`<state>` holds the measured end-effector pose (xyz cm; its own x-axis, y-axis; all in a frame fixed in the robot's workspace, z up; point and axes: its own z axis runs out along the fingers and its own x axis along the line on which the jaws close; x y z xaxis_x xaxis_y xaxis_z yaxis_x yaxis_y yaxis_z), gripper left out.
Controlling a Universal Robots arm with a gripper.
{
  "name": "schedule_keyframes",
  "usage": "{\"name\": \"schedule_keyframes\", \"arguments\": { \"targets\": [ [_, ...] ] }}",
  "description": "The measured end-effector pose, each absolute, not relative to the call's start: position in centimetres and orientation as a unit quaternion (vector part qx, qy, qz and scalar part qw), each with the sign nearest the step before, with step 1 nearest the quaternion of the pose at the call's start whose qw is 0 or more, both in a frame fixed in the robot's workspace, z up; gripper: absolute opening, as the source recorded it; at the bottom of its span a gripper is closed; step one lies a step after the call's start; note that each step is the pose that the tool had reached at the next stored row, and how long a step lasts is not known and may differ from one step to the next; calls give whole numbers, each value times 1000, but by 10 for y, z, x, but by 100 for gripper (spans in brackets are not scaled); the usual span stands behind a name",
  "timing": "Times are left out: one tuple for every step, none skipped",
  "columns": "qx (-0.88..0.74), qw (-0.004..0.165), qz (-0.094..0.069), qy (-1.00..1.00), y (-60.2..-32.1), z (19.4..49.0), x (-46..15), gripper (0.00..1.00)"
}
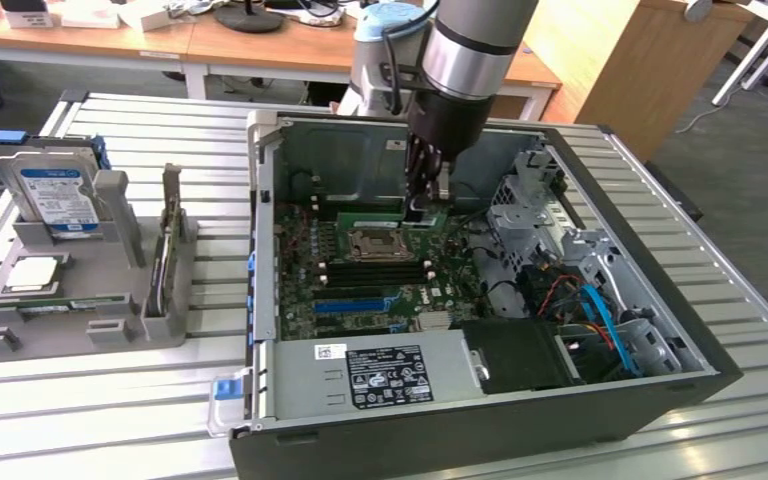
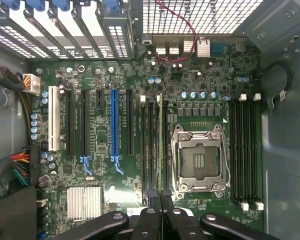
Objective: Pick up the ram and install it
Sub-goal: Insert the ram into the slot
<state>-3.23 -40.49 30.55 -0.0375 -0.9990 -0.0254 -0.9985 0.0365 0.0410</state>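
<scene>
While the gripper (image 1: 419,208) reaches down into the open computer case (image 1: 518,440) with its fingers (image 2: 151,200) drawn narrowly together, their tips meet one end of the ram (image 2: 160,145), which hangs above the motherboard near the empty processor socket (image 2: 199,159).

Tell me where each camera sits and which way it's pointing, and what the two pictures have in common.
Exterior view: off the arm, raised above the table, looking down at a slant into the open computer case; the arm and its gripper reach inside.
Wrist view: on the wrist, facing straight at the motherboard; the gripper shows, shut on the ram.
Shared: the empty processor socket, the memory slots beside it, and the gripper.
</scene>
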Motion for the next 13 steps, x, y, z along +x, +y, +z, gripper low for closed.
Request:
{"name": "schedule_keyframes", "arguments": {
  "targets": [
    [694,5,-24,-720,-405,305,-32,12],
    [694,5,-24,-720,-405,304,-32,12],
    [694,5,-24,-720,-405,303,-32,12],
    [694,5,-24,-720,-405,302,-32,12],
    [694,5,-24,-720,-405,302,-32,12],
    [694,5,-24,-720,-405,301,-32,12],
    [694,5,-24,-720,-405,300,-32,12],
    [694,5,-24,-720,-405,299,-32,12],
    [694,5,-24,-720,-405,298,-32,12],
    [694,5,-24,-720,-405,298,-33,12],
    [694,5,-24,-720,-405,297,-33,12],
    [694,5,-24,-720,-405,296,-33,12],
    [694,5,-24,-720,-405,296,-33,12]
  ]
}}
